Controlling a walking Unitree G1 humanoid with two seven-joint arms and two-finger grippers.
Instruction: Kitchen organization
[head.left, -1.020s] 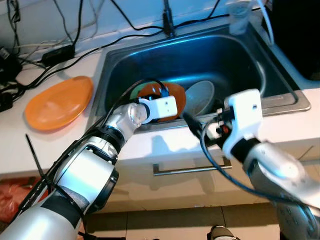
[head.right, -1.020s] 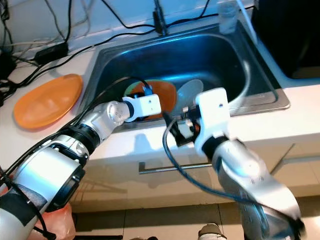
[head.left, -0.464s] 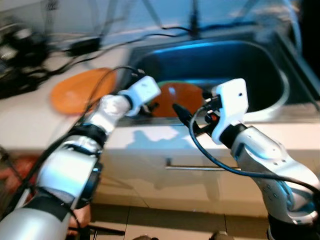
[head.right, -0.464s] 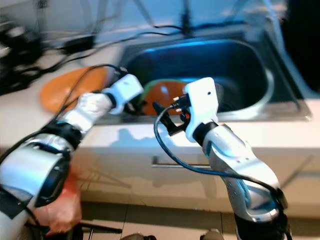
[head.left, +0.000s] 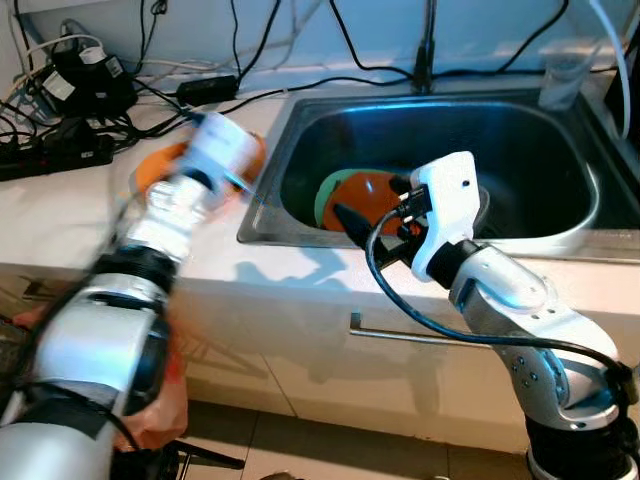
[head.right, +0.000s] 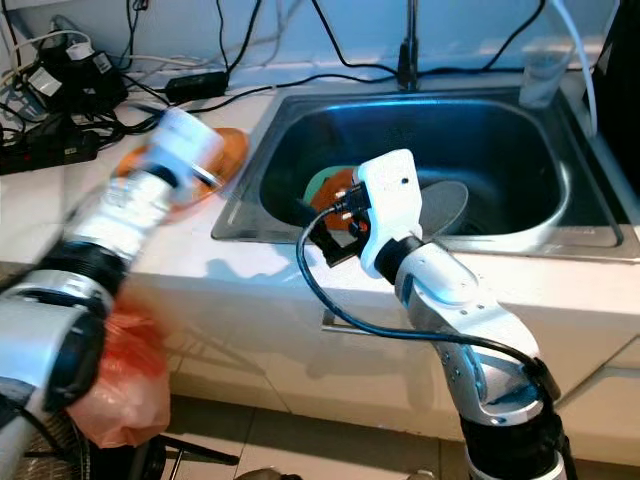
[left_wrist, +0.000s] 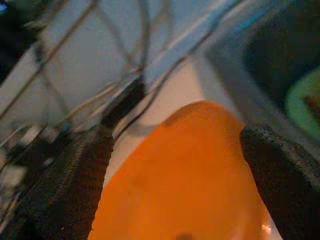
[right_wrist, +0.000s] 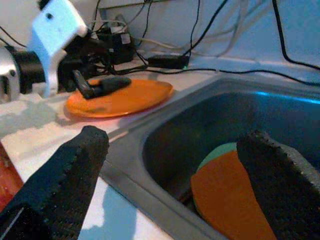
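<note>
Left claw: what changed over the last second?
The left claw left the sink, where it was reaching at the dishes a second ago, and swung out to the orange plate on the counter; its fingers are open above the plate, nothing held. The right claw stays open at the sink's front edge. The orange dish and green dish remain in the sink. The camera also shifted.

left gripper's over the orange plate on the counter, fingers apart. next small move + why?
Probably lower the left gripper so one finger slips under the rim of the orange plate and close. Its fingers are open and straddle the plate without gripping it. The right gripper waits open at the sink, where an orange dish leans on a green one.
</note>
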